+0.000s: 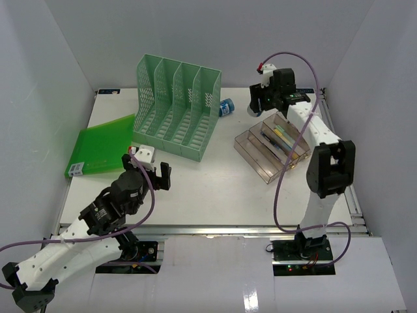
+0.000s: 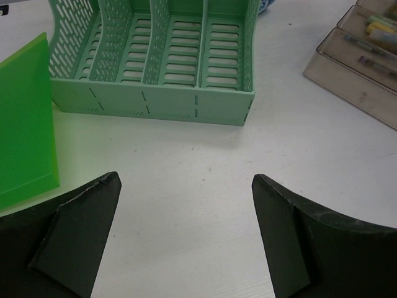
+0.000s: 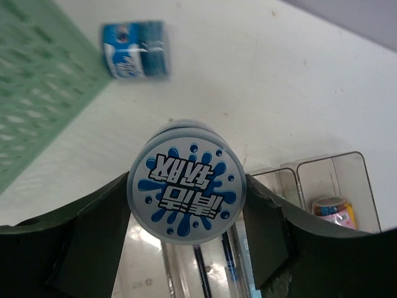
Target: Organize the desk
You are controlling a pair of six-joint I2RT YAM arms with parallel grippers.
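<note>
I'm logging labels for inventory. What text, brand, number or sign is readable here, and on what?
Korean lettering in two rows, seen upside down, not surely readable: gripped jar's lid.
Blue label, blurred: loose jar on the desk.
White label, too small: corner of the green folder.
Label, too small: small container in the clear tray.

Matt white desk (image 1: 215, 189); the jar (image 3: 186, 186) looks glossy plastic.
</note>
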